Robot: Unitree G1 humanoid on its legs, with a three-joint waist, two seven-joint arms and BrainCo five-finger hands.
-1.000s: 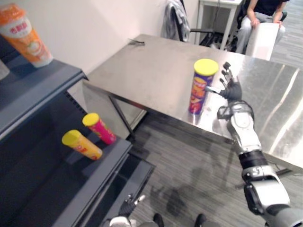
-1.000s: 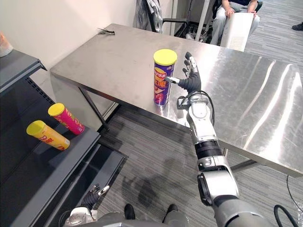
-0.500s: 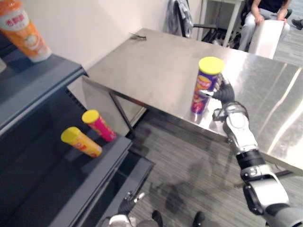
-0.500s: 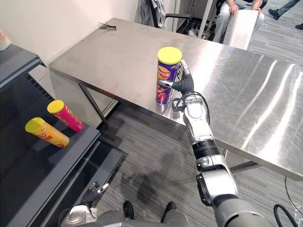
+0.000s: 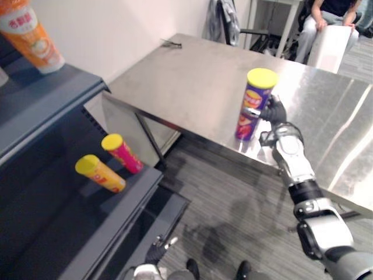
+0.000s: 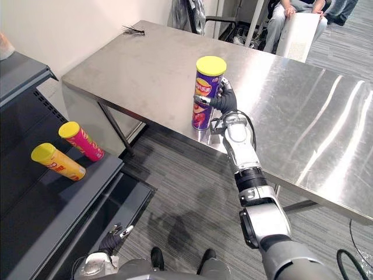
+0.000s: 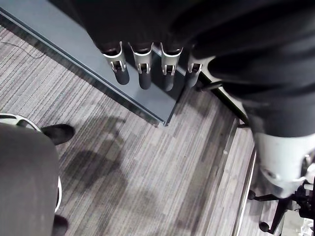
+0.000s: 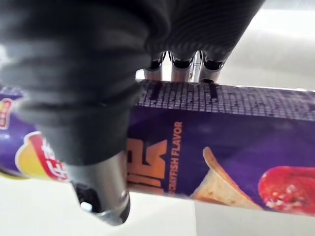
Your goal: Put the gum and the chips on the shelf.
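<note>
**Right hand closed on chip can; shelf transfer not begun**

The right hand (image 6: 224,104) holds the chip can (image 6: 207,87) at mid-height. In the right wrist view the fingers (image 8: 172,61) wrap the far side of the can and the thumb (image 8: 103,196) presses the near side, so the can is pinched between them. The can stands upright, yellow lid up, and its base looks to be resting on the counter (image 6: 145,70), close to the edge nearest the robot. A mid-body grip is judged sensible, since it keeps a tall, light can from tipping when it is lifted.

The left hand (image 7: 144,69) hangs low beside the foot of the shelf. Its fingers are straight, slightly apart, and hold nothing.

The shelf (image 5: 116,216) stands well apart from the gripping fingers, on their thumb side and lower than the counter. Two tubes with yellow lids stand upright on its middle board, just beside each other: a yellow tube (image 5: 100,174) and a pink tube (image 5: 122,154). An orange can (image 5: 29,35) sits on the board above. I cannot tell whether any of these is the gum.

Beyond the fingers, past the far end of the counter, a person (image 6: 285,17) is seated.

Judgement: the chips are gripped but not yet carried. The next move calls for a clean vertical lift before the swing toward the shelf. The main risk is the smooth can slipping.
</note>
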